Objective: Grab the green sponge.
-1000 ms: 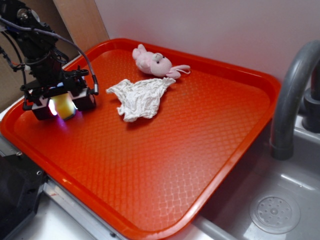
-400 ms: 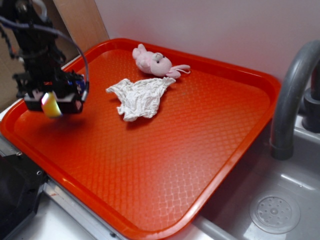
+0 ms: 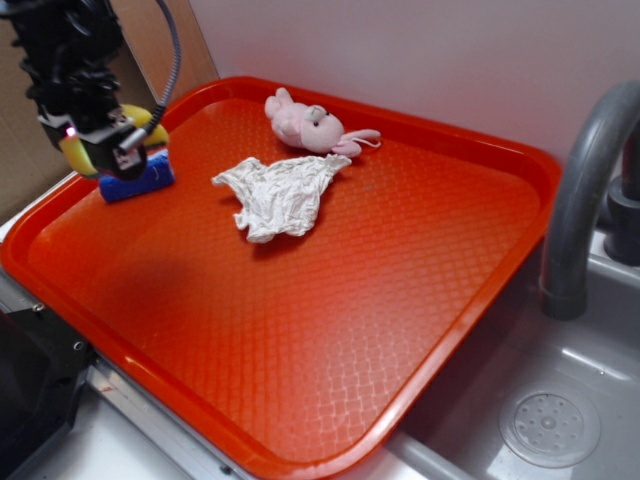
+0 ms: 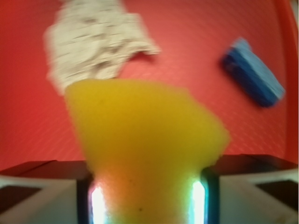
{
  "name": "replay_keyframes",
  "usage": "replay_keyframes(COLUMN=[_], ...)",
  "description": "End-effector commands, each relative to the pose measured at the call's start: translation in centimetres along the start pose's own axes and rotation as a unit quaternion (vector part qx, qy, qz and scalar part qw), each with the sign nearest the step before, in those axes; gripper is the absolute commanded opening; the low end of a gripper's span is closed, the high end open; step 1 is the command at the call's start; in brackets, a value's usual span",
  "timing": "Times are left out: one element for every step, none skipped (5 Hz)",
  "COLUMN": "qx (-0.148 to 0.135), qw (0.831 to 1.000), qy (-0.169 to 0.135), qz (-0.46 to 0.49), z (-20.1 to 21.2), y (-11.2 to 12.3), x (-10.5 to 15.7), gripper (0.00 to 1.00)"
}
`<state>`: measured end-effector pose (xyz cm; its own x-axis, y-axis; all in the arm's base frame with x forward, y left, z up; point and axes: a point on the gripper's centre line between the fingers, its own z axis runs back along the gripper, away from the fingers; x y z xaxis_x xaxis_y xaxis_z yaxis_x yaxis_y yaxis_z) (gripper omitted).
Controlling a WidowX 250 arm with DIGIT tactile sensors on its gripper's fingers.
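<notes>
Yellow foam: the green sponge (image 4: 140, 154), which we log as clamped in the end effector (image 4: 147, 200), raised above the red tray (image 3: 300, 330). Beyond it: blue sponge (image 4: 253, 72), white cloth (image 4: 93, 42), pink plush rabbit (image 3: 305, 123).

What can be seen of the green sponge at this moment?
The green sponge looks bright yellow here: a chunky foam block, wider at the far end and narrowing toward the gripper. It is pinched between the jaws and lifted clear of the red tray. In the exterior view sizeable ends of it show on both sides of the gripper. Nothing else touches it.
</notes>
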<state>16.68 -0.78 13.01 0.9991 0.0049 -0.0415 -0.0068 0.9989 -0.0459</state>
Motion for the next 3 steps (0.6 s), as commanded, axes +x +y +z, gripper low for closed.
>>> replay_keyframes(qx=[-0.061, -0.094, -0.06], qw=[0.997, 0.994, 0.998], qy=[-0.04, -0.041, -0.028], qz=[0.018, 0.025, -0.013], z=[5.42, 5.34, 5.15], y=[-0.79, -1.31, -1.41], x=[-1.27, -1.57, -0.99], gripper=[0.0, 0.0, 0.0])
